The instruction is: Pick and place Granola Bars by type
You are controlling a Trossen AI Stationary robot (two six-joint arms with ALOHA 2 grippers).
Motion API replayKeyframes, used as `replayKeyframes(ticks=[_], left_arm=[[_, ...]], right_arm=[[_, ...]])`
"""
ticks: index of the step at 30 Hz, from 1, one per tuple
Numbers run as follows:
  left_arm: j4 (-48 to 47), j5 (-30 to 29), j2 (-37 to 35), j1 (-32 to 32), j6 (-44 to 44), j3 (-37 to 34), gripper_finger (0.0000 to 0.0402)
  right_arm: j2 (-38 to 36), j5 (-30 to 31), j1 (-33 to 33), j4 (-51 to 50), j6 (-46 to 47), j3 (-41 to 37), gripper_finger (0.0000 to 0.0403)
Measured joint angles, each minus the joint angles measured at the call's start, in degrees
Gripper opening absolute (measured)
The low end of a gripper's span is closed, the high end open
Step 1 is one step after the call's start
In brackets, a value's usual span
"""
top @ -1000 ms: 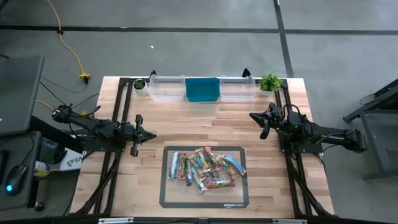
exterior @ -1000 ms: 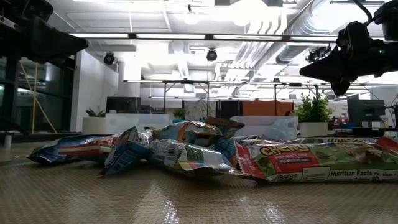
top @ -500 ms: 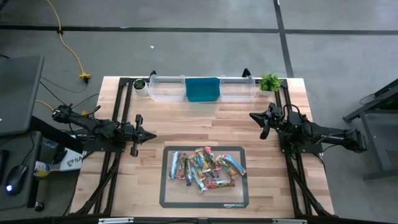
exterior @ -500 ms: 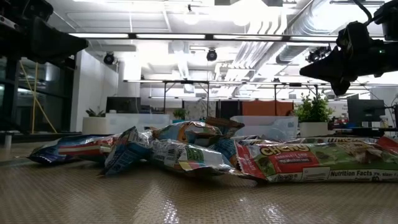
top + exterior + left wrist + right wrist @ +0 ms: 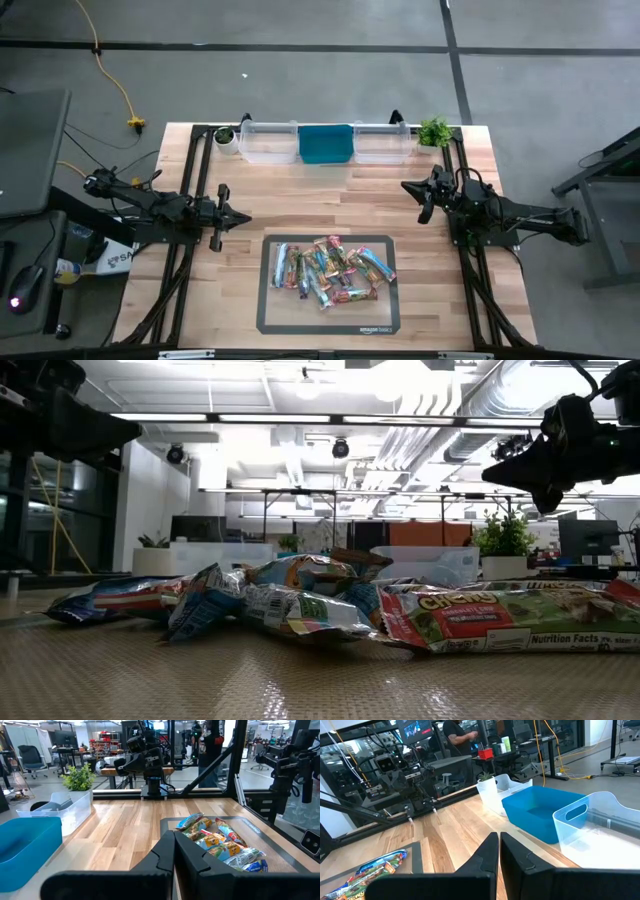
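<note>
**Kid:** From up high, where are the Granola Bars?

**Helper:** All heaped on the dark mat at the front of the counter. Three bins wait at the back edge. The left gripper and right gripper hang at the sides, well apart from the heap, each with its fingers pressed together and holding nothing.

**Kid:** And from down low?

**Helper:** The bars lie across each other. The wrappers look shiny and crinkly, so I think they are light and slippery.

**Kid:** The left wrist view?

**Helper:** The heap is just ahead. I would pinch a top bar across its thin middle, not by the floppy end.

**Kid:** The right wrist view?

**Helper:** The blue bin and a clear bin sit close by.
</note>
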Motion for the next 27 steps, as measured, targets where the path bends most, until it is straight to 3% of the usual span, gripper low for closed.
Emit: replayKeyframes(ticks=[16,27], left_arm=[[0.0,0.0,0.0,0.0,0.0,0.0,0.0001],[0.0,0.0,0.0,0.0,0.0,0.0,0.0001]], right_arm=[[0.0,0.2,0.0,2.5,0.4,0.0,0.0000],[0.0,-1.3,0.0,6.5,13.8,0.0,0.0000]])
